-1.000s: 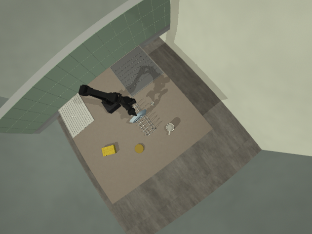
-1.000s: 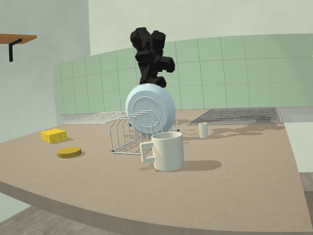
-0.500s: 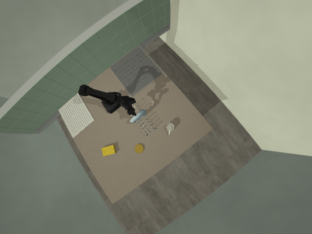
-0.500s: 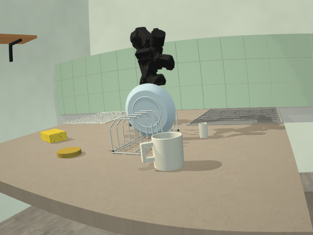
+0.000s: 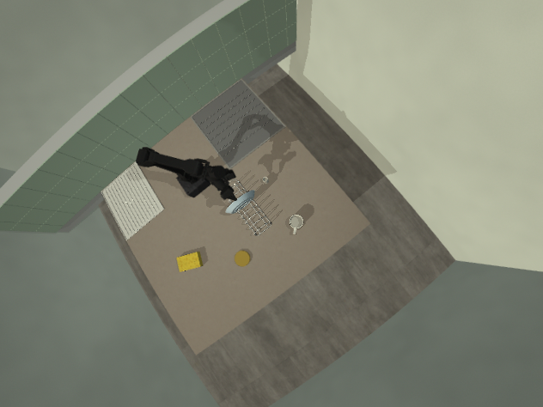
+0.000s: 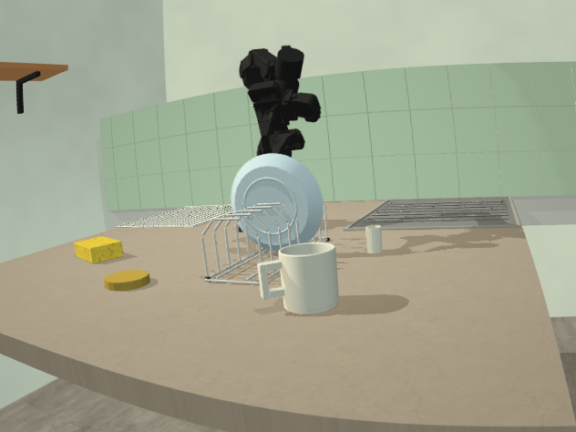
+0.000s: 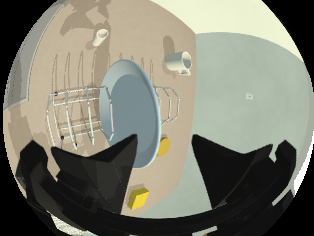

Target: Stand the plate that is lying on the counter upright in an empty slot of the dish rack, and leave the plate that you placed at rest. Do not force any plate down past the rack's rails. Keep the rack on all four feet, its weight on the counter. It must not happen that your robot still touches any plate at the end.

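A pale blue plate (image 6: 276, 200) stands on edge in a slot of the wire dish rack (image 6: 260, 243), leaning slightly. It also shows in the overhead view (image 5: 240, 201) and in the wrist view (image 7: 133, 110). The rack (image 5: 254, 205) sits on the counter. My gripper (image 7: 165, 138) is open just above the plate's rim, its fingers apart on either side and not gripping it. In the side view the black arm (image 6: 279, 102) hangs right over the plate's top edge.
A cream mug (image 6: 306, 278) stands in front of the rack, a small white cup (image 6: 373, 239) to its right. A yellow sponge (image 6: 98, 249) and a yellow disc (image 6: 126, 280) lie to the left. A grey drain grid (image 6: 437, 210) and a white mat (image 5: 132, 199) lie along the back.
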Controlling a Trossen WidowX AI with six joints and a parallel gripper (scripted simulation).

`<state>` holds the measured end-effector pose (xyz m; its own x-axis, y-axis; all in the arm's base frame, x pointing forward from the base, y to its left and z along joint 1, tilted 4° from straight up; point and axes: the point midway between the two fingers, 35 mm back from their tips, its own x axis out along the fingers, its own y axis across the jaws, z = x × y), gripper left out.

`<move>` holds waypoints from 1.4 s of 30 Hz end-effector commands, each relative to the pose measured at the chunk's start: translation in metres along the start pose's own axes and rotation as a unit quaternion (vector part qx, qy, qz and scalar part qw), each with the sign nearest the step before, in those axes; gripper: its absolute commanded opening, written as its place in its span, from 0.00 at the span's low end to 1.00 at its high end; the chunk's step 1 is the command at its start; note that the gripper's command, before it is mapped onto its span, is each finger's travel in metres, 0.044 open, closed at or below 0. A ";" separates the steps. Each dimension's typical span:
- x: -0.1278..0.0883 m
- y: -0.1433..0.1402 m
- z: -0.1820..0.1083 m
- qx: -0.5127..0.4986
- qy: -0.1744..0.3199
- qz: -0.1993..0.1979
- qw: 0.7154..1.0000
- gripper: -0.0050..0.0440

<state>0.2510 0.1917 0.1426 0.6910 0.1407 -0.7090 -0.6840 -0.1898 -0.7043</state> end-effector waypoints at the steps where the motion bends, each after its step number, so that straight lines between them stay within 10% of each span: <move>1: -0.007 -0.011 0.002 0.006 -0.003 -0.010 1.000 0.66; 42: -0.004 -0.013 -0.017 0.003 -0.001 0.004 1.000 0.66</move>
<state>0.2602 0.1812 0.1548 0.6875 0.1406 -0.7124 -0.6890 -0.1835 -0.7011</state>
